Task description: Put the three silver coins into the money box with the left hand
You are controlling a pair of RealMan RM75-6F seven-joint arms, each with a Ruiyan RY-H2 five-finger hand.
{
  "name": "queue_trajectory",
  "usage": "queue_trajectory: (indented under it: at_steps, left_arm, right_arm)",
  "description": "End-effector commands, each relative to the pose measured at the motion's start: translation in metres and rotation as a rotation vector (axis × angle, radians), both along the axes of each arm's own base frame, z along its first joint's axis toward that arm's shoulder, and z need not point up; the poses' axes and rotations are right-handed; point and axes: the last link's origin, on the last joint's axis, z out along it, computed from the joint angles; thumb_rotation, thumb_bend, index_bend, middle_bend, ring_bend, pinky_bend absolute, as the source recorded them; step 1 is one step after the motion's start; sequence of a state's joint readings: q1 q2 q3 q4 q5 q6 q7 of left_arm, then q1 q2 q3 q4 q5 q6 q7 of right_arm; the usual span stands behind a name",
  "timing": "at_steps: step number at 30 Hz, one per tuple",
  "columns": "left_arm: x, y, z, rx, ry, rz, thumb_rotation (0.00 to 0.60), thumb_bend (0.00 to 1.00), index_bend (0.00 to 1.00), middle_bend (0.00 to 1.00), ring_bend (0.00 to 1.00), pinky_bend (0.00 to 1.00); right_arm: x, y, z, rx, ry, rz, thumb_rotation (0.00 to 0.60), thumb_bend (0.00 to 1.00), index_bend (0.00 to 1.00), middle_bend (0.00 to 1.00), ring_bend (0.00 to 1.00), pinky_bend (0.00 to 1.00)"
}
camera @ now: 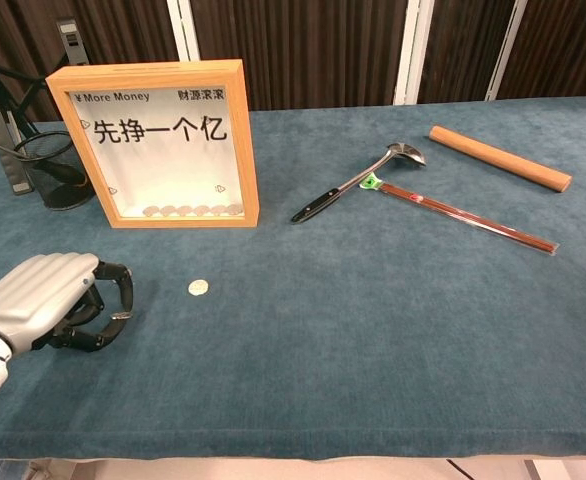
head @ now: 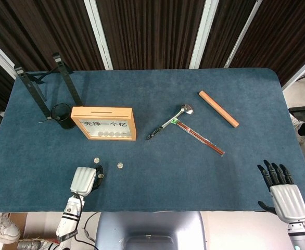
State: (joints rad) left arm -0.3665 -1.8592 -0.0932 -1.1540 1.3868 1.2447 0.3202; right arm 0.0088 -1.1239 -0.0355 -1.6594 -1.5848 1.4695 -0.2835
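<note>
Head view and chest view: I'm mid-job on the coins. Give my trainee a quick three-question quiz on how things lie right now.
1. True or false: the money box stands upright with its slot facing up.
2. In the head view, how many loose coins lie on the table in front of the box? A one, B two, C four.
3. Which is nearer those coins, the left hand or the right hand?
Key: 1 true; 2 B; 3 the left hand.
</note>
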Motion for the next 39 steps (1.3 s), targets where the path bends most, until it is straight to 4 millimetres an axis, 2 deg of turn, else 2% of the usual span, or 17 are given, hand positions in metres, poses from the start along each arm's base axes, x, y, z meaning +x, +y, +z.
queue_trajectory:
  at_steps: [1,13,22,24,25,26,28,31,34,39]
  left_arm:
    - [0.0,0.001,0.0,0.003,-0.012,0.001,0.6,0.4,0.54,1.0,1.0,1.0]
    - [0.0,0.003,0.0,0.026,-0.031,-0.004,0.6,0.45,0.67,1.0,1.0,1.0]
    - [0.009,0.004,0.029,0.054,-0.121,-0.048,0.6,0.45,0.68,1.0,1.0,1.0]
    - [0.015,0.006,0.046,0.059,-0.159,-0.058,0.6,0.45,0.67,1.0,1.0,1.0]
    - [0.021,0.009,0.062,0.059,-0.183,-0.066,0.6,0.45,0.67,1.0,1.0,1.0]
    - [0.038,0.023,0.098,0.108,-0.231,-0.107,0.6,0.45,0.67,1.0,1.0,1.0]
    - [0.055,0.033,0.137,0.074,-0.226,-0.111,0.6,0.45,0.66,1.0,1.0,1.0]
    - [0.075,0.049,0.173,0.048,-0.192,-0.107,0.6,0.45,0.66,1.0,1.0,1.0]
    - [0.096,0.072,0.197,0.053,-0.208,-0.087,0.6,0.45,0.65,1.0,1.0,1.0]
    - [0.124,0.107,0.216,0.064,-0.214,-0.06,0.6,0.45,0.65,1.0,1.0,1.0]
  right_arm:
    - [0.0,0.0,0.0,0.0,0.004,0.0,0.6,0.15,0.0,0.0,0.0,0.0]
    - [0.0,0.0,0.0,0.002,0.004,0.0,0.6,0.15,0.0,0.0,0.0,0.0]
    - [0.0,0.0,0.0,0.002,0.004,-0.002,0.6,0.15,0.0,0.0,0.0,0.0]
    - [0.0,0.0,0.0,0.002,0.004,-0.002,0.6,0.15,0.0,0.0,0.0,0.0]
    - [-0.001,0.0,0.0,0.002,0.004,-0.004,0.6,0.15,0.0,0.0,0.0,0.0]
    - [-0.001,-0.001,0.001,-0.002,0.002,-0.009,0.6,0.15,0.0,0.0,0.0,0.0]
    - [-0.002,-0.003,0.002,-0.005,-0.001,-0.016,0.6,0.15,0.0,0.0,0.0,0.0]
    - [-0.004,-0.006,0.002,-0.005,-0.001,-0.027,0.6,0.15,0.0,0.0,0.0,0.0]
    - [-0.006,-0.01,0.003,-0.006,-0.007,-0.039,0.6,0.15,0.0,0.0,0.0,0.0]
    - [-0.007,-0.013,0.008,-0.022,-0.019,-0.052,0.6,0.15,0.0,0.0,0.0,0.0]
